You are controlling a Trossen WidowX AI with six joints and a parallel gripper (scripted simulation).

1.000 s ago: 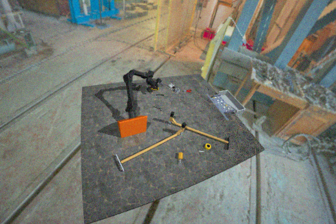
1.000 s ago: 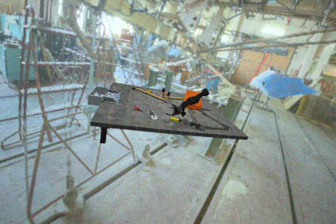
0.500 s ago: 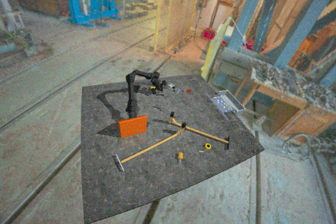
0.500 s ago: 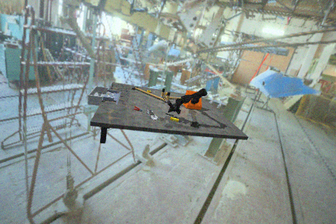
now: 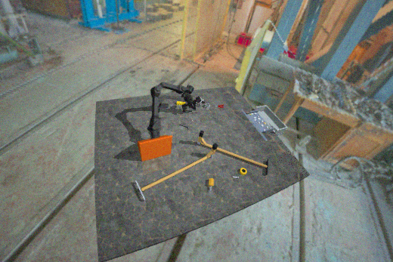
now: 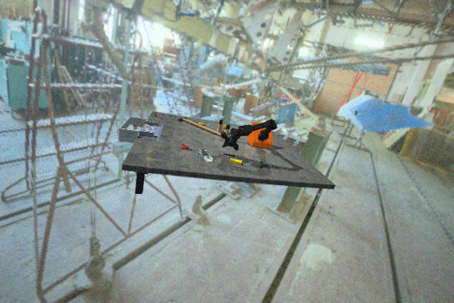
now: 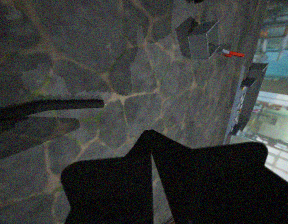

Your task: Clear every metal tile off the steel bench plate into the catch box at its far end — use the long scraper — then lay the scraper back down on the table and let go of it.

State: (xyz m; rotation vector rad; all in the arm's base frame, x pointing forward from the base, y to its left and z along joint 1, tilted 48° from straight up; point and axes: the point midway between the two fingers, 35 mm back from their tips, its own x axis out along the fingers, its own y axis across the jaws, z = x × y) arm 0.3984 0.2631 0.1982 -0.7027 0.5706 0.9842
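My gripper (image 5: 192, 108) (image 6: 231, 147) (image 7: 148, 134) is shut and empty, low over the back part of the table. Two long wooden-handled tools lie mid-table, their handle ends near black-topped posts: one (image 5: 175, 173) has a pale metal crosspiece at front left, the other (image 5: 242, 157) (image 6: 198, 126) a dark crosspiece at right. Which one is the scraper I cannot tell for certain. The steel plate (image 5: 261, 130) is at the table's right edge, with several small tiles (image 5: 258, 118) (image 6: 147, 128) on it. The grey catch box (image 5: 276, 118) (image 6: 131, 134) adjoins it; its contents are unclear.
An orange block (image 5: 156, 149) (image 6: 260, 139) stands by the arm's base. Near the gripper lie a yellow object (image 5: 181, 103) (image 6: 236, 161), a silvery tool (image 6: 206, 155), red-handled pliers (image 5: 221, 106) (image 6: 185, 147) and a thin black rod (image 5: 184, 127). A tape roll (image 5: 243, 171) and yellow-handled tool (image 5: 211, 183) lie in front.
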